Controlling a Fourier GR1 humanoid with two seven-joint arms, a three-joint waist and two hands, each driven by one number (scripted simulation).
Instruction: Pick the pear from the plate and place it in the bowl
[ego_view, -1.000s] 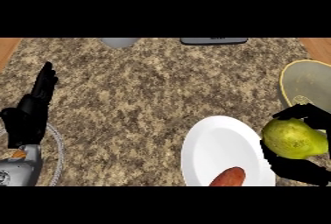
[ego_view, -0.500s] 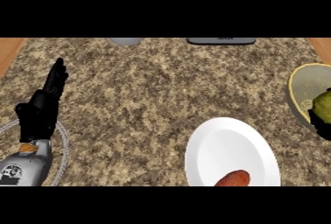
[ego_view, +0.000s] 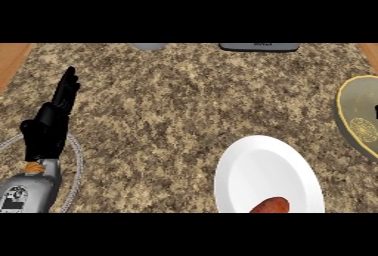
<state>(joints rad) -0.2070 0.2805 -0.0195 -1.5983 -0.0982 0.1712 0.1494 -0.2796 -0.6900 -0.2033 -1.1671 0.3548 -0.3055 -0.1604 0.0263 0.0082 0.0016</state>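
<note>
The left hand (ego_view: 50, 120) rests at the left edge of the head view, fingers straight and pointing up the surface (ego_view: 170, 100), holding nothing. The right hand barely shows in this view, so its fingers cannot be judged. Outward from the left hand lies speckled stone, then the white plate (ego_view: 244, 170) at lower centre-right, carrying only a reddish-brown sausage-like item (ego_view: 269, 205) at its near rim. The pear is not on the plate and is not visible. At the right edge the yellow-rimmed bowl (ego_view: 354, 117) is cut off by the frame; a small dark sliver at its far right is part of the hand.

Judging from this, the step in hand is the placing at the bowl. To do it well, the pear should be lowered well inside the rim before release, then the hand lifted straight up so it does not catch the bowl wall.
</note>
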